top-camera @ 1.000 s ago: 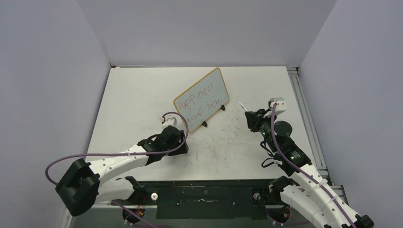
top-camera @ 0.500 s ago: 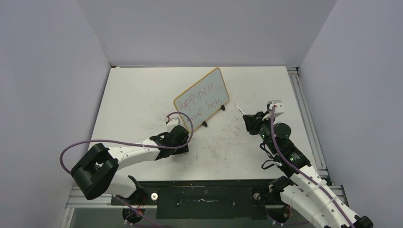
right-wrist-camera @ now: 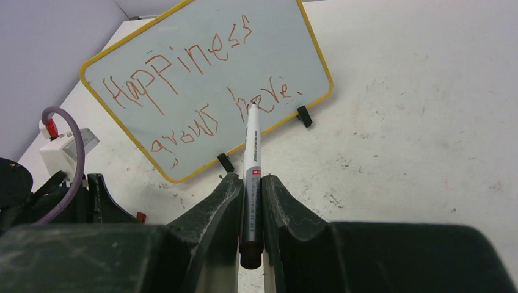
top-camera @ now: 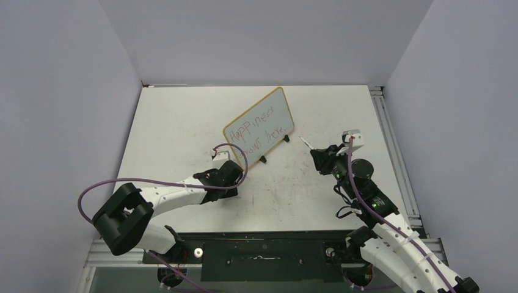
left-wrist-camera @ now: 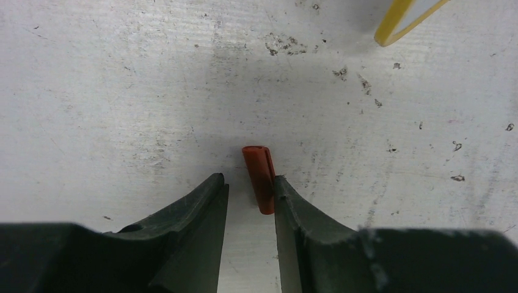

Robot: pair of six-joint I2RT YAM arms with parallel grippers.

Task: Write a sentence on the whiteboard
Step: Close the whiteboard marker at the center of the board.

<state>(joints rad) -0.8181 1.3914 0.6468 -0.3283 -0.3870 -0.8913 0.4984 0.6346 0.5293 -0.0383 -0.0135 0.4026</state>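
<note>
The whiteboard (top-camera: 276, 101), white with a yellow frame, stands tilted at mid-table. The sentence (top-camera: 257, 129) runs across it in red; in the right wrist view the sentence (right-wrist-camera: 183, 82) reads "Happiness grows here" on the whiteboard (right-wrist-camera: 278, 36). My right gripper (right-wrist-camera: 250, 178) is shut on a white marker (right-wrist-camera: 251, 149), whose bare tip points at the board's lower edge without touching it. My left gripper (left-wrist-camera: 248, 180) is low over the table, its jaws open around a red marker cap (left-wrist-camera: 259, 174). The cap lies against the right finger (left-wrist-camera: 293, 207), with a gap to the left one.
Grey and red scuff marks dot the tabletop (left-wrist-camera: 122, 91). A corner of the whiteboard's frame (left-wrist-camera: 397, 24) lies just beyond the left gripper. Purple walls enclose the table on three sides, and a metal rail (top-camera: 391, 143) runs along the right edge.
The left gripper's jaws have narrowed around the red cap and the left elbow has swung right. The right gripper with the marker has drifted slightly left and nearer.
</note>
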